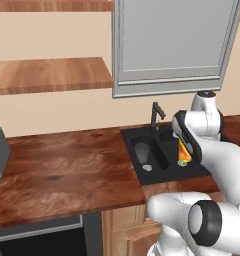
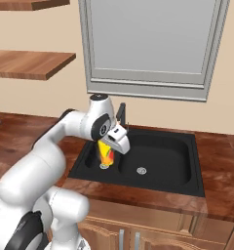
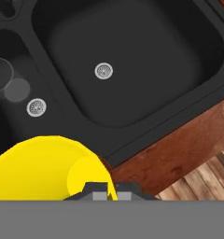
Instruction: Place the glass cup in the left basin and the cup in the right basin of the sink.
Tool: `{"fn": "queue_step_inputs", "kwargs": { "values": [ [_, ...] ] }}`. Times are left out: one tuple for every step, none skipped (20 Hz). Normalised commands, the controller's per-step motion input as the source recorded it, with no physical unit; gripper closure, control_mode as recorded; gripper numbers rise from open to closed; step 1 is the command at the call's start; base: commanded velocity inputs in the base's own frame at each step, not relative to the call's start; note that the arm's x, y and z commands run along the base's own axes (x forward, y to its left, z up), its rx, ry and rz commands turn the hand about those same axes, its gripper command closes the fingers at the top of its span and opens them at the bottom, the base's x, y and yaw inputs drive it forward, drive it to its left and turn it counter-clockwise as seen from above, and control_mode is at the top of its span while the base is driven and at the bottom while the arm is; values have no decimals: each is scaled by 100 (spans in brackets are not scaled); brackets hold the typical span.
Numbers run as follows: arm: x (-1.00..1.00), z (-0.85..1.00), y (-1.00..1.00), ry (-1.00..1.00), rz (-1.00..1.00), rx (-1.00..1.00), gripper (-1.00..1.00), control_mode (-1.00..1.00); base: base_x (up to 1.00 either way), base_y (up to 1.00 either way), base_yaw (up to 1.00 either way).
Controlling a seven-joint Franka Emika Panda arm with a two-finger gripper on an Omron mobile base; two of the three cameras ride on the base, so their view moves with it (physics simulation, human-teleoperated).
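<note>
Two cups are counted: one glass cup [image 1: 142, 151], clear and greyish, stood in the left basin [image 1: 154, 161]; one yellow, red-marked cup [image 2: 106, 154] clamped in the tool [image 2: 109, 146], hung over the sink [image 2: 187, 181] at the glass's 3 o'clock.

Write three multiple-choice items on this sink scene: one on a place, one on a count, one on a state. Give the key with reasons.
1. Where does the glass cup stand?
A. on the counter
B. in the left basin
C. on a shelf

2. How many round metal drains show in the sink?
A. one
B. two
C. three

3. What is the state of the cup?
A. held in the shut pincer, above the sink
B. lying on the counter
C. resting in the right basin

Key: 1 B, the clear tumbler sits in the narrower hollow; 2 B, the hand view shows one drain in each basin; 3 A, the yellow cup hangs from the pincer over the sink.
</note>
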Motion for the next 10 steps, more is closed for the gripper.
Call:
{"fn": "queue_step_inputs", "kwargs": {
  "values": [
    [3, 0, -49, 0, -1, 0, 100, -100, 0, 0, 0],
    [4, 0, -50, 0, -2, 0, 100, -100, 0, 0, 0],
    [3, 0, -48, 0, -2, 0, 100, -100, 0, 0, 0],
    [4, -1, -46, 0, -2, 0, 100, -100, 0, 0, 0],
    [6, -1, -44, 0, -1, 0, 100, -100, 0, 0, 0],
    [8, -2, -39, 0, 0, 0, 100, -100, 0, 0, 0],
    [8, -2, -38, 0, -1, 0, 100, -100, 0, 0, 0],
    [10, -3, -37, 0, -1, 0, 100, -100, 0, 0, 0],
    [12, -5, -33, 0, -2, 0, 100, -100, 0, 0, 0],
    [15, -6, -32, 0, -3, 0, 100, -100, 0, 0, 0]
  ]
}}
